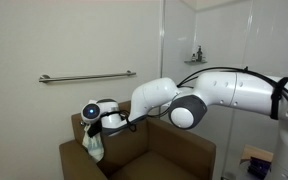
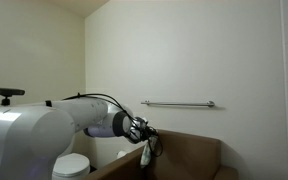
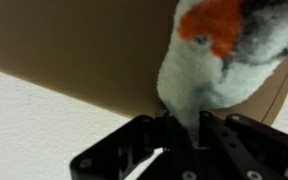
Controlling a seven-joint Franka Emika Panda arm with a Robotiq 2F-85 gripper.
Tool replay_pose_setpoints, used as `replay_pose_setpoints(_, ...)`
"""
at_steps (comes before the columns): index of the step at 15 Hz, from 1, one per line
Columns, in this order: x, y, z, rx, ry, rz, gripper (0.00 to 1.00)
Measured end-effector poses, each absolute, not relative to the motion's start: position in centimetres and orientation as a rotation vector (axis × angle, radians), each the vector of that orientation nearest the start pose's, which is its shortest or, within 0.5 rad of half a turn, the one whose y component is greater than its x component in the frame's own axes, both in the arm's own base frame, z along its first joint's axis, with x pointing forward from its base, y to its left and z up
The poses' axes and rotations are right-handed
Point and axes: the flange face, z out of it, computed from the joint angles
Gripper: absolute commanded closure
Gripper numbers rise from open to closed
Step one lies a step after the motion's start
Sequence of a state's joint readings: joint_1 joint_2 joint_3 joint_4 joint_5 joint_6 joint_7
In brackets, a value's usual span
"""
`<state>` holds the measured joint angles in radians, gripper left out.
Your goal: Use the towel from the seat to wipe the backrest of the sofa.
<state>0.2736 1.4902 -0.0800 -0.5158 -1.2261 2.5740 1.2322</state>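
The whitish towel hangs from my gripper against the left part of the brown backrest of the sofa. In another exterior view the towel dangles just below the top edge of the backrest. In the wrist view the towel is pinched between my black fingers, with an orange patch and a grey patch on its far end. My gripper is shut on it. The seat lies below, partly hidden by the arm.
A metal grab rail is fixed to the white wall above the sofa. A small shelf with items sits on the wall further right. A white round object stands beside the sofa's arm.
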Motion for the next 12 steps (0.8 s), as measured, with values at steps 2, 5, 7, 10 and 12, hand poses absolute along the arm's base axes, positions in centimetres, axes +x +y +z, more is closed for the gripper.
replay_pose_setpoints(2,80.4,21.4,13.7,-3.121,0.061,-1.719,0.94)
replay_pose_setpoints(5,80.8,20.2,14.0,-3.165,0.091,-1.755,0.94)
replay_pose_setpoints(7,81.2,18.8,14.6,-3.208,0.13,-1.8,0.94)
replay_pose_setpoints(10,82.5,13.1,15.7,-3.321,0.269,-1.895,0.94)
replay_pose_setpoints(12,83.2,7.0,15.9,-3.413,0.396,-1.936,0.94)
